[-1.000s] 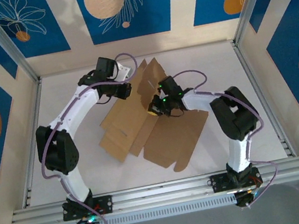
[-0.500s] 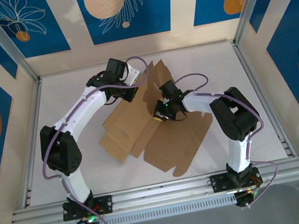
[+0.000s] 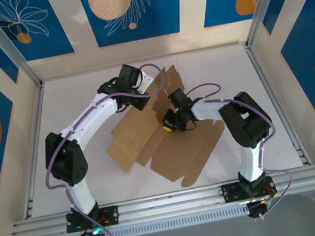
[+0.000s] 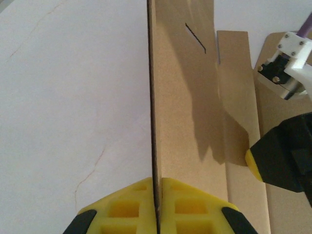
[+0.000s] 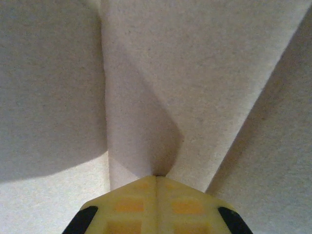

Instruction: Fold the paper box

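Across the middle of the white surface (image 3: 81, 167), the box (image 3: 186, 146) is being shown as a brown die-cut sheet. Most of it is being supported flat between the two arms, its near panels spread toward the arm bases, while one far flap (image 3: 166, 80) is being held up off the surface.

From the left side, the left arm (image 3: 85, 121) is being arched over the far left part of the sheet. From the right side, the right arm (image 3: 237, 123) is being bent in toward the sheet's middle.

At the raised flap, the left end effector (image 3: 140, 101) is being clamped onto the board. In the left wrist view its yellow fingers (image 4: 131, 209) are being pressed together on the flap, whose edge is being seen end-on as a thin dark line running straight in between them. That flap is being held upright, with bare surface on one side and the flat panels on the other. Near its far end a short slit (image 4: 195, 38) is being shown.

Beside the foot of the flap, the right end effector (image 3: 168, 126) is being pointed down at the flat sheet. Its fingers (image 5: 131, 207) are being pressed almost together, with something thin, most likely the board, being gripped between them. Their tips are being aimed at a crease in the board.
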Tool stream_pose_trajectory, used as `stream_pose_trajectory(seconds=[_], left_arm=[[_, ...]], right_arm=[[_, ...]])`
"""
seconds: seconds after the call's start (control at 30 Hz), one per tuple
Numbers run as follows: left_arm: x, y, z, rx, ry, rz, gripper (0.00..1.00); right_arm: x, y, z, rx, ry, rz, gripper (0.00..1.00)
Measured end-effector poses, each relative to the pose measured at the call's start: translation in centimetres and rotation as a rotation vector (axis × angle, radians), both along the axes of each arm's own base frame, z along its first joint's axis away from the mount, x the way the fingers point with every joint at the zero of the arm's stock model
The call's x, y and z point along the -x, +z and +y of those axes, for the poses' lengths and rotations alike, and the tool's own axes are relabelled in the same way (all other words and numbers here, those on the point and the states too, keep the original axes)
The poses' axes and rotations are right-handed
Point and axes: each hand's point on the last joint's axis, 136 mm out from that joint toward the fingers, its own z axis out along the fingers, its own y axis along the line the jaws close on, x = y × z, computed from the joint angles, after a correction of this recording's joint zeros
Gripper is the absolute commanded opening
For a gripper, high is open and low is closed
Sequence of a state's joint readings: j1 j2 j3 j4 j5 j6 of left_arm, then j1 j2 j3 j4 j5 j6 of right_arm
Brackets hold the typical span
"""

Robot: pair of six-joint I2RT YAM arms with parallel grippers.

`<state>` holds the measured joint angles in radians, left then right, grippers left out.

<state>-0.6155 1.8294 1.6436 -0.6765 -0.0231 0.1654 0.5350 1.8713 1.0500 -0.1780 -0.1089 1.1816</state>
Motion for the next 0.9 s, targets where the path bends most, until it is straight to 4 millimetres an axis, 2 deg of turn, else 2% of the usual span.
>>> stream_pose_trajectory(seconds=[0.37, 0.47, 0.57, 0.67, 0.77, 0.87, 0.9], left_arm=[[3.8, 0.5, -4.5, -0.071, -0.082, -0.097, 0.00], [3.9, 0.4, -4.6, -0.092, -0.073, -0.129, 0.00], [3.1, 0.3, -4.0, -0.123, -0.051, -0.168, 0.00], [2.9, -0.2, -3.5, -0.159, -0.058, -0.184, 0.00], [2.9, -0.7, -3.3, -0.197, -0.089, -0.202, 0.00], [2.3, -0.7, -3.2, -0.249, -0.122, -0.249, 0.00], [2.0, -0.6, -3.2, -0.270, -0.137, -0.270, 0.00]], right_arm=[[-0.2, -0.2, 0.2, -0.005, -0.104, 0.048, 0.00], [-0.2, -0.2, 0.0, -0.026, -0.114, 0.035, 0.00], [0.4, 0.0, -0.8, -0.044, -0.123, 0.020, 0.01], [1.5, 0.1, -2.8, -0.066, -0.151, 0.018, 0.16], [1.4, 1.6, -5.8, -0.110, -0.210, -0.016, 0.27], [0.0, 5.3, -8.5, -0.155, -0.255, -0.119, 0.36], [-0.6, 7.2, -9.6, -0.170, -0.270, -0.172, 0.38]])
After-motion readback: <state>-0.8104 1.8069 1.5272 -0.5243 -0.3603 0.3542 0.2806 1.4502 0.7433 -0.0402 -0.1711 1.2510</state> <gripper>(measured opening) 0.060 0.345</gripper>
